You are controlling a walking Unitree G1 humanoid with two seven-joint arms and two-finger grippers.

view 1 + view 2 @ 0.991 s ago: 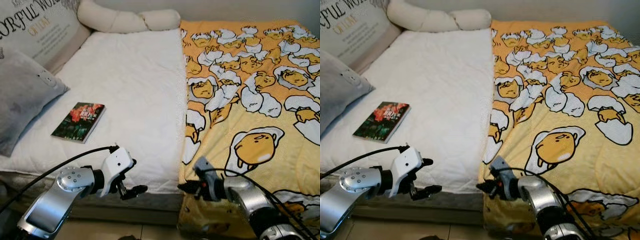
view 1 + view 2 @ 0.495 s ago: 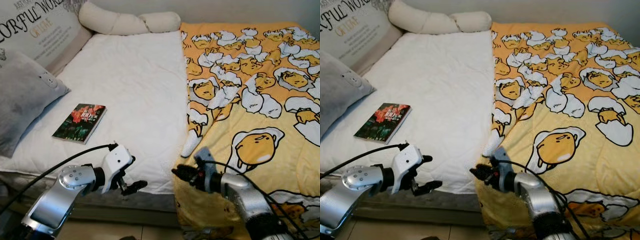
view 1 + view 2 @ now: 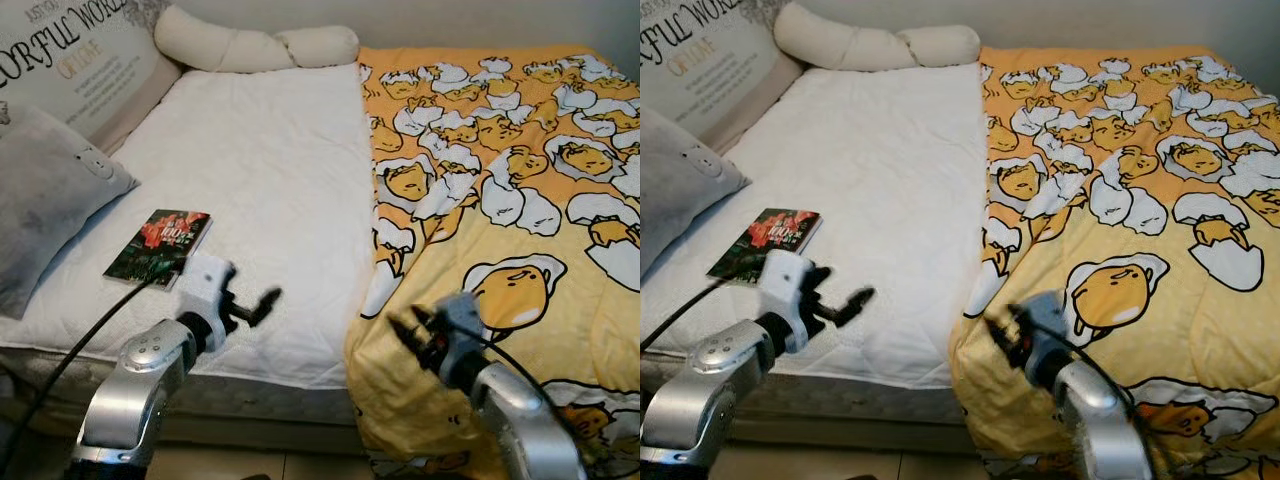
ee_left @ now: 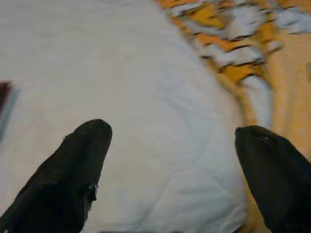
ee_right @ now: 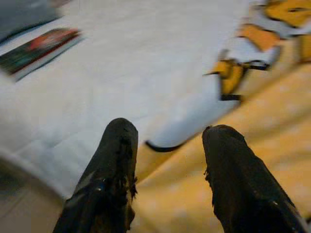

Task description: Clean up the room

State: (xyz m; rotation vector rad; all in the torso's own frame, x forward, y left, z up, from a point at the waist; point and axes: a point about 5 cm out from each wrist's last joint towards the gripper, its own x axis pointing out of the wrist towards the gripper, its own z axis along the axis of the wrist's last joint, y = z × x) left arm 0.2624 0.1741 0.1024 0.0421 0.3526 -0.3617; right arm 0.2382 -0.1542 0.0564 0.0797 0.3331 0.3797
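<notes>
Both hands hover released at the bed's near edge: left hand (image 3: 248, 306) over white mattress (image 3: 270, 180), right hand (image 3: 412, 333) above the soft yellow blanket (image 3: 500, 200), probably best pinched at its folded left hem; book (image 3: 158, 245) lies farther left.

A light grey printed cushion (image 3: 85, 62), leaning at the head corner of the white bed, is showing dark script letters reading "…RFUL WOR…", cut off at both ends, with a smaller orange line beneath, "OF LOVE". A dark paperback book with a red-flowered cover (image 3: 158, 245), lying near the bed's front edge, is showing white figures reading "100".
</notes>
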